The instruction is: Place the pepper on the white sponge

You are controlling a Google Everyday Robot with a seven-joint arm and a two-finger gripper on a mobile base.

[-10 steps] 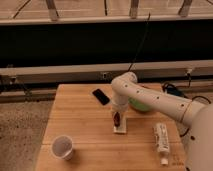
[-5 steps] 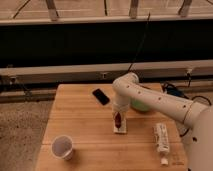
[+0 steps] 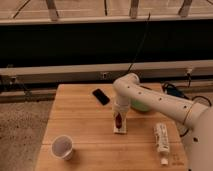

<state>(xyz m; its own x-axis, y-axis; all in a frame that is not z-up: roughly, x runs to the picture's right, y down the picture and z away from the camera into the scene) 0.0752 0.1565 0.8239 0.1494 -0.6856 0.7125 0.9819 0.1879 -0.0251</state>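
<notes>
gripper (image 3: 119, 114) low, midway between table (image 3: 80, 125) side edges | red pepper (image 3: 118, 120) upright over white sponge (image 3: 120, 131), lined up for release | jaws: cannot tell

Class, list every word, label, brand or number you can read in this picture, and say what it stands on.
No text can be read.
Bottle lying at the right of the table: label print too blurred to read.
Gripper, down at the pepper and white sponge: no lettering visible.

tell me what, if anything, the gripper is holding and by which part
Cannot tell: the gripper is down at the red pepper over the white sponge.
</notes>
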